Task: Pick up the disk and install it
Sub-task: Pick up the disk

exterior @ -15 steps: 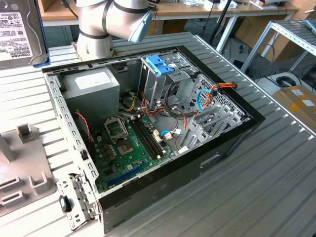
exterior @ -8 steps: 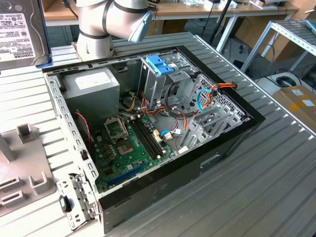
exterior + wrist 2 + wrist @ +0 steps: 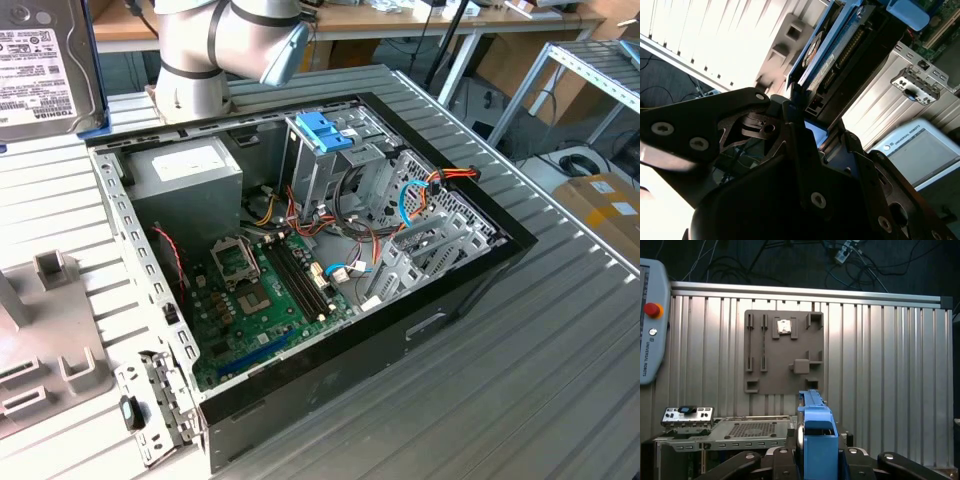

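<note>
The disk (image 3: 40, 60) is a flat silver drive with a white printed label and a blue carrier frame. It hangs close to the camera at the exterior view's upper left, off to the side of the open computer case (image 3: 300, 260). In the second wrist view it (image 3: 832, 52) stands edge-on, reaching out from the black fingers (image 3: 790, 120). My gripper (image 3: 817, 462) is shut on the disk, and the blue frame (image 3: 816, 432) sits between its jaws. The metal drive cage with a blue clip (image 3: 325, 132) stands inside the case, apart from the disk.
A grey power-supply box (image 3: 190, 175), a green motherboard (image 3: 270, 290) and loose cables fill the case. A grey fixture plate (image 3: 784, 351) lies on the ribbed metal table (image 3: 880, 370), and a teach pendant (image 3: 650, 320) rests beside it. The arm's silver links (image 3: 220, 40) rise behind the case.
</note>
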{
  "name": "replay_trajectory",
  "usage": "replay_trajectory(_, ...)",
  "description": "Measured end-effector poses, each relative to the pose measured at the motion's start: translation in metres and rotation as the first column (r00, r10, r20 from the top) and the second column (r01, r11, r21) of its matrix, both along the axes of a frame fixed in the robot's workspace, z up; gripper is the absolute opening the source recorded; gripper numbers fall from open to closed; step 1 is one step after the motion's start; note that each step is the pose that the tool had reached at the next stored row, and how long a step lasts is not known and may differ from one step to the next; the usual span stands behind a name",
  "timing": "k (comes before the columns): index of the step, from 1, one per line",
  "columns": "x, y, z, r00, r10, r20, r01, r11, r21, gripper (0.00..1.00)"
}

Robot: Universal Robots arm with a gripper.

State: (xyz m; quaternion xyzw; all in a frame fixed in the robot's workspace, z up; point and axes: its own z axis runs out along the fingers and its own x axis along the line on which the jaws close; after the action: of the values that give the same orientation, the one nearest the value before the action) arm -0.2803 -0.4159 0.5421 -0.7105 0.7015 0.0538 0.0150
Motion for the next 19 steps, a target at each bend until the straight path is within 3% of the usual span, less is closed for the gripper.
replay_trajectory(19,0.0094,-0.0026,-0.0031,1.0,0.0,0.0,0.0,1.0,0.0,0.37)
